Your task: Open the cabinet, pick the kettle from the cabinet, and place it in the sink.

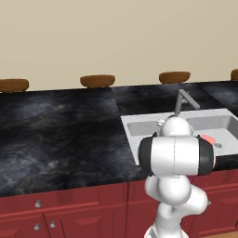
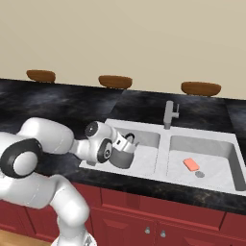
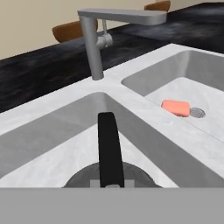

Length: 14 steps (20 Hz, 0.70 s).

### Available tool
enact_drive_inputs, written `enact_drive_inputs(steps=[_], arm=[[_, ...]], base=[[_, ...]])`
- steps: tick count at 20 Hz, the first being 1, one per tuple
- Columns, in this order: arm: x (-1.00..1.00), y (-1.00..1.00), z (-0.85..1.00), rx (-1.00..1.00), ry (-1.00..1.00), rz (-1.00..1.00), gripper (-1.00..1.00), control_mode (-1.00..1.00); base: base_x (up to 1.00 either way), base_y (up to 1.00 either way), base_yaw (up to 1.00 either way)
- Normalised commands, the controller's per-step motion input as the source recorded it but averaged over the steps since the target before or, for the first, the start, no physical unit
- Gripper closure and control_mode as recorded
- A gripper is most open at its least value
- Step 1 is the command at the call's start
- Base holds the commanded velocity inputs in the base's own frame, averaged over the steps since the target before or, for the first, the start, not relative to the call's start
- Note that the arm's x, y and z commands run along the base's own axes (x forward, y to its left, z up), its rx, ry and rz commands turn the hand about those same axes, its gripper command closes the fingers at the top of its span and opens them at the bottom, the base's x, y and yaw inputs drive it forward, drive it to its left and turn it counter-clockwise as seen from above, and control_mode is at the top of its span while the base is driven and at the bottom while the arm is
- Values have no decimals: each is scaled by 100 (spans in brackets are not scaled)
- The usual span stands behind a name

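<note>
White arm's gripper (image 2: 126, 143) is reaching low over the left basin of the rectangular light-grey double-basin sink (image 2: 163, 144), jaws clamped on the black arched top handle of the small squat grey metal kettle (image 2: 122, 157).

Kettle is sitting inside the left basin, near its front-left corner in the right base view. Can't tell whether its base is touching the basin floor or hanging just above it. In the hand view the kettle (image 3: 109, 175) is showing as a dark rounded top with the black handle running up the middle of the frame, basin floor behind it.

Grey central faucet (image 2: 170, 113) is standing on the back rim between the two basins, spout pointing toward the right basin. In the hand view the faucet (image 3: 98, 39) is rising beyond the kettle.

Right basin is holding a small orange-pink rectangular sponge (image 2: 191, 164) lying just beside the round drain (image 2: 200, 174). Sponge and kettle are well apart, in separate basins.

Dark marbled black counter (image 1: 60, 135) is surrounding the sink. Brown wooden stool seats are lined up beyond the back edge along the beige wall. Shorter dark red under-counter cabinets (image 1: 69, 214) with small silver knobs are running below.

In the left base view the arm's white body is blocking most of the left basin.
</note>
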Motion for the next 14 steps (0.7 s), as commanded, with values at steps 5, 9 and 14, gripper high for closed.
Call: enact_drive_inputs(steps=[5,9,14], arm=[[16,-12,-17,0,-1,0,100,-100],[21,-8,-18,0,-5,0,100,-100],[16,-7,-17,0,-7,0,100,-100]], base=[[0,0,0],[0,0,0],[0,0,0]])
